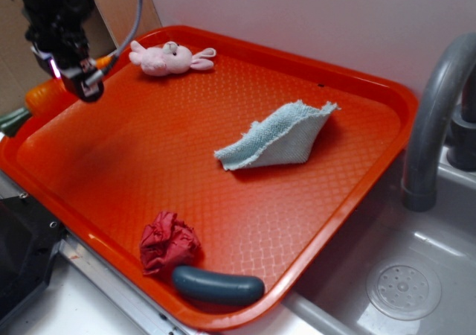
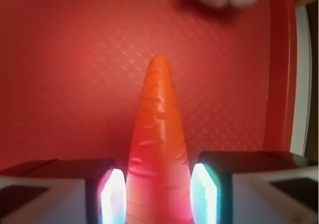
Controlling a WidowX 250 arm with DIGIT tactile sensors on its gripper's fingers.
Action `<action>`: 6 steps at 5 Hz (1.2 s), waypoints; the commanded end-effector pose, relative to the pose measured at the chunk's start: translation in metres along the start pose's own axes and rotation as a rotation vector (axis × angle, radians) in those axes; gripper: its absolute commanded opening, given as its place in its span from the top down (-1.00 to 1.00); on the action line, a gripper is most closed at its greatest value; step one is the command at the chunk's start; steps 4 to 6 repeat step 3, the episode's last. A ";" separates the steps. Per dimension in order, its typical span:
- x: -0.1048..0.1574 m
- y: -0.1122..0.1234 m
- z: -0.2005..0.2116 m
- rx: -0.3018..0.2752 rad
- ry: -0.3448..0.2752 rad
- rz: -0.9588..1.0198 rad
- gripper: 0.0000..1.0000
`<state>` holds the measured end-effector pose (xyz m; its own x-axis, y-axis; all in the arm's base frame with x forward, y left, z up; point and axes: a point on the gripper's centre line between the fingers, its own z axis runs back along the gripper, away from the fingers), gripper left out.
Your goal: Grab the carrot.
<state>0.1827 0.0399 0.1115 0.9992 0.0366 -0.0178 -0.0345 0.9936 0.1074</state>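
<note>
A black robot arm's gripper (image 1: pixel 80 82) hangs over the far left corner of a textured orange-red plastic tray (image 1: pixel 245 223), which sits beside a grey sink basin (image 1: pixel 416 275) with a grey curved tap (image 1: pixel 435 112). The small glossy orange plastic toy carrot (image 2: pixel 159 149) lies between the jaws: in the wrist view its wide body fills the gap between the two lit pads (image 2: pixel 113 194), with its pointed tip aimed away from the gripper across the tray floor. The jaws look set close against both sides of the carrot and hold it. In the exterior view the carrot shows only as an orange bulge beside the gripper at the tray's left rim, with its dark green stem end poking out past that rim. The step in hand appears to be the lift, with the carrot already grasped; the next move likely calls for keeping a firm pinch on the slippery tapered body while raising it further. The arm reaches down from the upper left, its wrist tilted so the jaws point toward the tray. Elsewhere on the tray, a pink plush rabbit (image 1: pixel 169 58) lies near the far edge, a pale blue folded cloth (image 1: pixel 279 138) rests in the middle, and a crumpled red cloth (image 1: pixel 168 242) touches a dark grey-blue sausage-shaped toy (image 1: pixel 218 285) at the near edge.
</note>
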 end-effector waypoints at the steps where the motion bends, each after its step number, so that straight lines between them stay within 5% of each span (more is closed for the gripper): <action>1: 0.000 -0.037 0.067 -0.053 -0.133 -0.101 1.00; 3: -0.011 -0.056 0.075 -0.160 -0.138 -0.153 1.00; 6: -0.011 -0.056 0.075 -0.160 -0.138 -0.153 1.00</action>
